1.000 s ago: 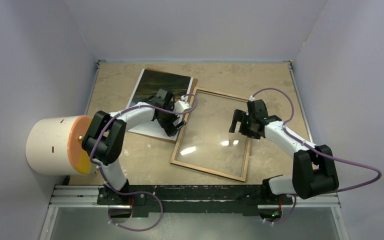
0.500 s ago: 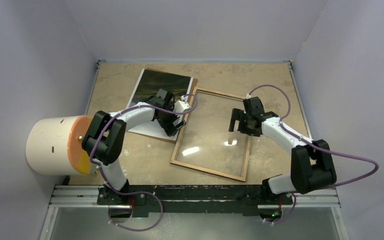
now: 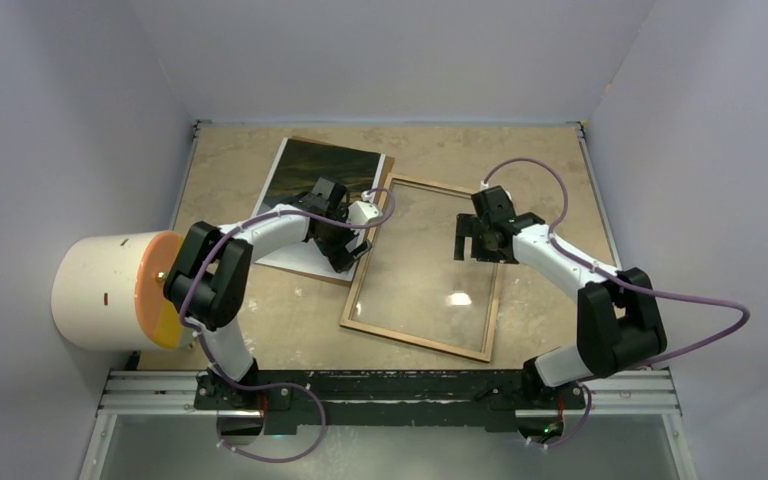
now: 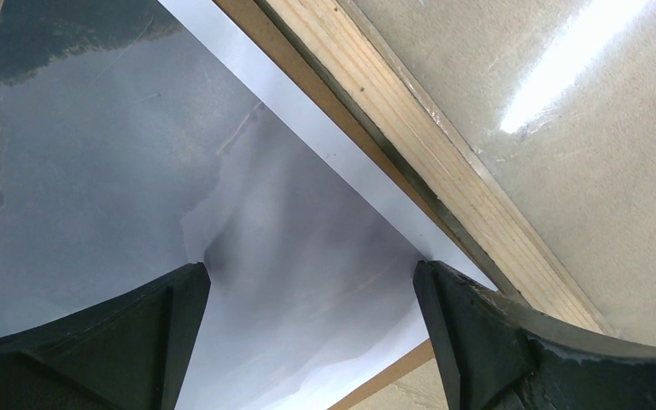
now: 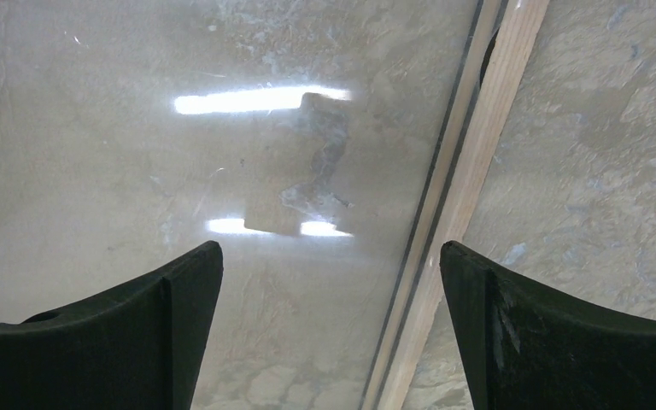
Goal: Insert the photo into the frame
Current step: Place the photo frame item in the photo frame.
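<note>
Lying on a plain brown backing board (image 4: 389, 377) at far left, the glossy dark mountain-landscape photo (image 3: 320, 165) is not yet lifted. The left gripper (image 4: 307, 272) straddles its near right corner, fingers spread, we judge for a pinch. To the right, the thin light-wood frame (image 3: 415, 340) rests back-up, glass bare. The right gripper (image 5: 331, 248), also spread, hovers over its right rail, likely to steady it.
</note>
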Available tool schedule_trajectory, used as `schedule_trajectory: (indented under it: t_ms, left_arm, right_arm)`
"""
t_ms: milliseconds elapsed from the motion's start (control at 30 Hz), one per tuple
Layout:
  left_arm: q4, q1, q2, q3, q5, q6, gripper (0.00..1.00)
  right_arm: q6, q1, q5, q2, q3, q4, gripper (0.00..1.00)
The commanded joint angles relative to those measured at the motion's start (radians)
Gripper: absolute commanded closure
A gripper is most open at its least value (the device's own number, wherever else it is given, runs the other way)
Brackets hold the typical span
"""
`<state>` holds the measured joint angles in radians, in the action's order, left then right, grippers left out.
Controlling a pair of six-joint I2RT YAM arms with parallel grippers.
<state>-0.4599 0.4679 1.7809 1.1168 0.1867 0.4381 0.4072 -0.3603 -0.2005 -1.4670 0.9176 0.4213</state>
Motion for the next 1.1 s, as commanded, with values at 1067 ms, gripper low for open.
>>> schedule_trajectory:
  t_ms: [1067]
  left_arm:
    - [0.047,0.098,0.061,0.113,-0.029,-0.021,0.00]
  right_arm:
    - [0.078,0.195,0.211,0.171,0.049,-0.049,0.01]
